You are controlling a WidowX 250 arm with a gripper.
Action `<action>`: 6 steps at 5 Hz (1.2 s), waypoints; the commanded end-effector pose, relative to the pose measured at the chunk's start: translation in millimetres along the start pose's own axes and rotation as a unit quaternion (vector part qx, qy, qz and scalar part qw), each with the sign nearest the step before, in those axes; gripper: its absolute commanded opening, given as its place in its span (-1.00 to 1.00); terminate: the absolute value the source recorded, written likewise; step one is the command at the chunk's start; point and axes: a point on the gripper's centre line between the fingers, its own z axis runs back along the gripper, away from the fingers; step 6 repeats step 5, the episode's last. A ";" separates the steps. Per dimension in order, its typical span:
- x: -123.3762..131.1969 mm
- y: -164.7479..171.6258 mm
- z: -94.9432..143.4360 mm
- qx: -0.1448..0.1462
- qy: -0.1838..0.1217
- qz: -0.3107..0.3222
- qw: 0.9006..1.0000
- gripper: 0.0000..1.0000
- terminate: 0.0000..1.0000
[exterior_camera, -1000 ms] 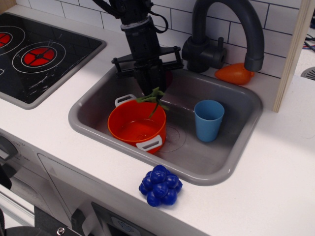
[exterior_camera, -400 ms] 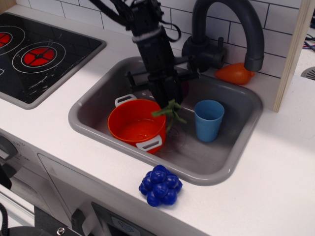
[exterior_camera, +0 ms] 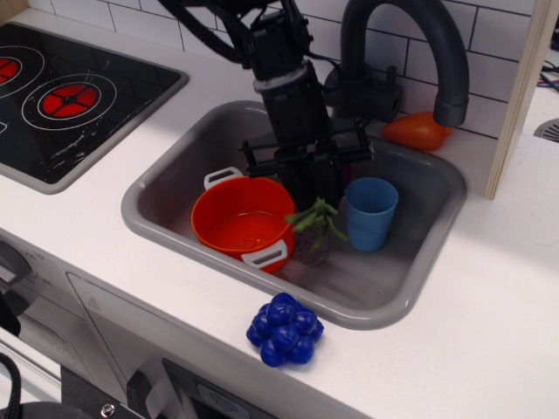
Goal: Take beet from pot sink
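Note:
The orange pot (exterior_camera: 238, 223) with two light grey loop handles stands in the left part of the grey sink (exterior_camera: 397, 307), and its inside looks empty. My black gripper (exterior_camera: 312, 192) reaches down into the sink between the pot and the blue cup. It is shut on the beet (exterior_camera: 319, 218). Only the beet's floppy green leaves show, hanging below the fingers to the right of the pot's rim. Its purple body is hidden by the fingers.
A light blue cup (exterior_camera: 370, 212) stands upright in the sink just right of the gripper. A dark faucet (exterior_camera: 402, 52) arches over the back. An orange teardrop toy (exterior_camera: 416, 131) lies behind the sink. Blue grapes (exterior_camera: 285, 328) sit on the front counter, and the stove (exterior_camera: 61, 96) is at the left.
My gripper has moved right and slightly forward with the beet, from above the pot's back rim to the gap between pot and cup. The leaves now hang outside the pot.

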 end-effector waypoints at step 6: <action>-6.0 -11.5 71.4 -0.039 -0.081 -0.034 0.995 1.00 1.00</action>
